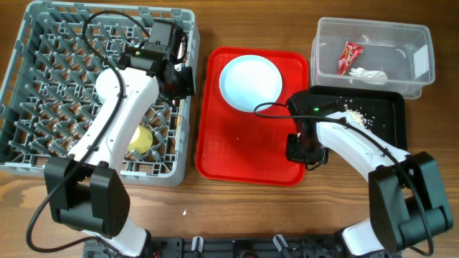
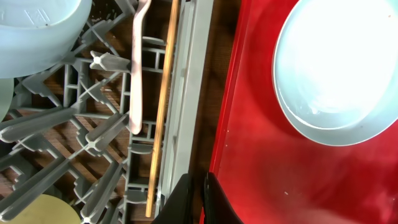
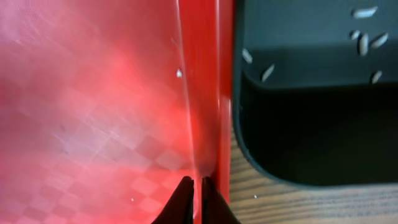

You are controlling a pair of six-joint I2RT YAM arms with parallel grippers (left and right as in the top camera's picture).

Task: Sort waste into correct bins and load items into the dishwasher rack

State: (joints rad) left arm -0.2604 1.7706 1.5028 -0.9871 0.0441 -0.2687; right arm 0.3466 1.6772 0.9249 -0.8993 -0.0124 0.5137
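Observation:
The grey dishwasher rack (image 1: pixel 43 86) fills the left. It holds a pale blue bowl (image 2: pixel 37 31), a yellow-green cup (image 1: pixel 141 140), a white fork (image 2: pixel 137 68) and a wooden chopstick (image 2: pixel 163 106). A pale blue plate (image 1: pixel 249 82) lies on the red serving tray (image 1: pixel 244 143). The clear tub (image 1: pixel 423 72) contains a red wrapper (image 1: pixel 349 57) and a white napkin (image 1: pixel 369 74). Food scraps (image 1: pixel 358 115) lie in the black tray (image 1: pixel 391 136). My left gripper (image 1: pixel 185 80) is shut and empty over the gap between rack and red tray. My right gripper (image 1: pixel 302 152) is shut at the red tray's right rim.
In the right wrist view the red tray's raised rim (image 3: pixel 208 93) runs straight toward my right gripper (image 3: pixel 198 199), with the black tray's corner (image 3: pixel 311 124) close on the right. Bare wooden table (image 1: pixel 237 215) lies along the front.

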